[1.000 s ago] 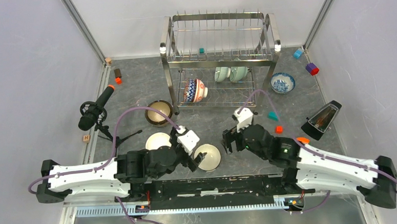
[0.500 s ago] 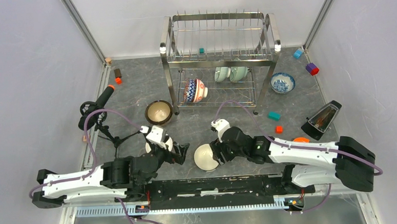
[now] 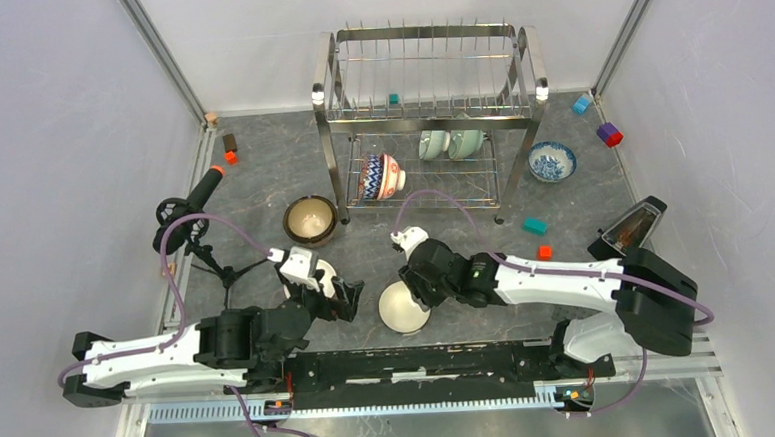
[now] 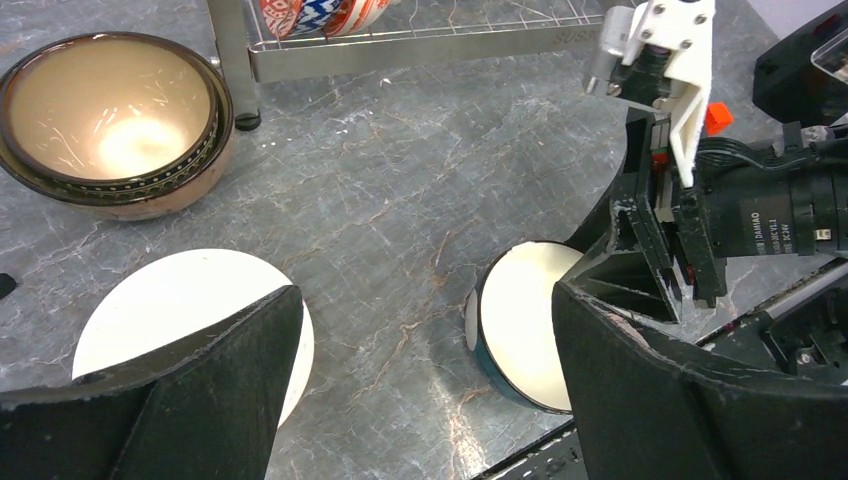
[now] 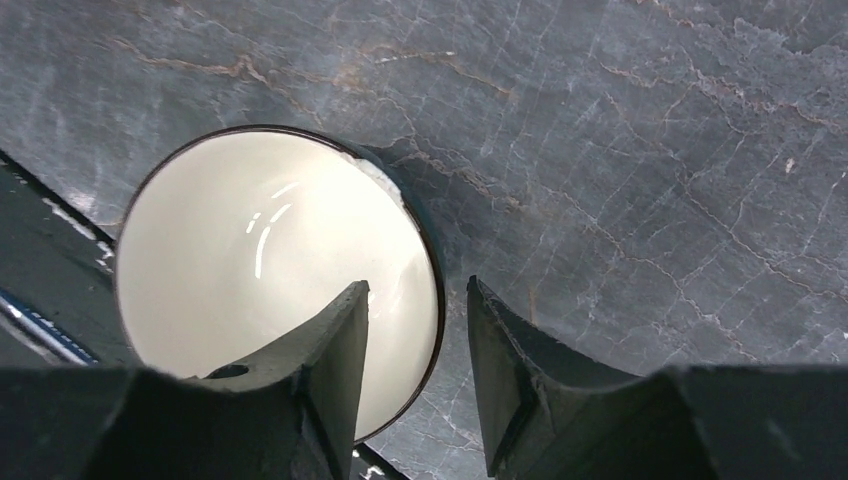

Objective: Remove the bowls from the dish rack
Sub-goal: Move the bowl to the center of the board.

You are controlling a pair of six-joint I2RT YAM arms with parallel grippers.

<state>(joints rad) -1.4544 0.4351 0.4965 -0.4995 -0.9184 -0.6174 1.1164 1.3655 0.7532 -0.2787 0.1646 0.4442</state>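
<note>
Right gripper point(image 5: 418, 290) straddles rim of cream-lined bowl point(image 5: 260, 260) on table near front edge; jaws part-closed, not clamped. Left gripper point(image 4: 425, 300) gapes wide, empty. I fear thin rim pinch slipping, bowl tipping. Patterned bowl point(image 3: 381, 176) sits in dish rack point(image 3: 426, 76).

Left arm point(image 3: 160, 353): lies low along the near edge, with the forearm reaching right and a little forward.
Left pincer point(image 4: 425, 300): fingers spread wide, nothing gripped between them, tips angled downward.
Right arm point(image 3: 557, 280): reaching far to the left from its base, held low and sharply bent at the elbow.
Right pincer point(image 5: 417, 290): points down, its fingers a narrow gap apart, close to the left pincer.
</note>
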